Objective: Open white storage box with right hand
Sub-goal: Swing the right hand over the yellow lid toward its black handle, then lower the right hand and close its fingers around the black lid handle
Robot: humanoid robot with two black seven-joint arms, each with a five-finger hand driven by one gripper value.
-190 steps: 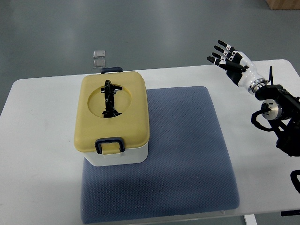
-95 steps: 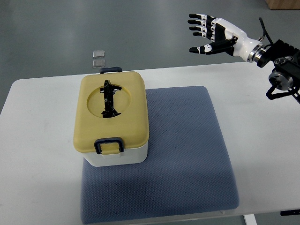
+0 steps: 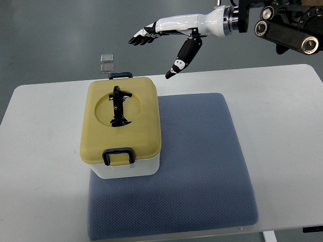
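The white storage box (image 3: 126, 169) stands on the left part of a blue mat (image 3: 202, 166). Its yellow lid (image 3: 121, 118) is down, with a black handle (image 3: 119, 107) folded in a round recess and dark blue latches at the front (image 3: 118, 156) and back (image 3: 120, 75). My right hand (image 3: 159, 48) hovers above and behind the box's back right corner, fingers together and holding nothing; its thumb (image 3: 182, 58) points down toward the table. The hand touches neither the lid nor the latches. The left arm is out of view.
The white table (image 3: 45, 151) carries the mat and box. Two small clear squares (image 3: 106, 62) lie on the grey floor beyond the table's far edge. The right arm's black joints (image 3: 285, 25) fill the top right corner.
My right hand has swung left from the table's right side, past the far edge, to a spot behind the box. The box and lid have not moved.
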